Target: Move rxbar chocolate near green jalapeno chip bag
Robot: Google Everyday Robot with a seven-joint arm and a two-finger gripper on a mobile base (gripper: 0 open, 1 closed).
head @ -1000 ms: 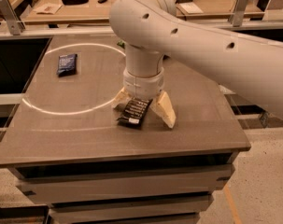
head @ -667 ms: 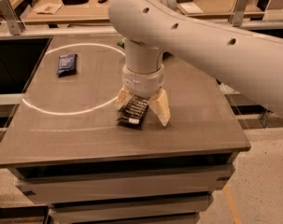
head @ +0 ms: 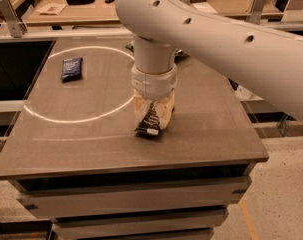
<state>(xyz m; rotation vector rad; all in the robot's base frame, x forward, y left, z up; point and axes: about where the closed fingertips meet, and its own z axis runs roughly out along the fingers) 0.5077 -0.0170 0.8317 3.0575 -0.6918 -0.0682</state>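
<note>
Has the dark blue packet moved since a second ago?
No. The dark blue packet lies at the same spot inside the white circle, upper left; the gripper is down near the table front, shut on the rxbar chocolate.

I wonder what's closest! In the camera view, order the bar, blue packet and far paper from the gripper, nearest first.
The gripper hangs over the table, front middle.
1. The bar, between its fingers.
2. The blue packet, back left.
3. The paper, on the far table.
</note>
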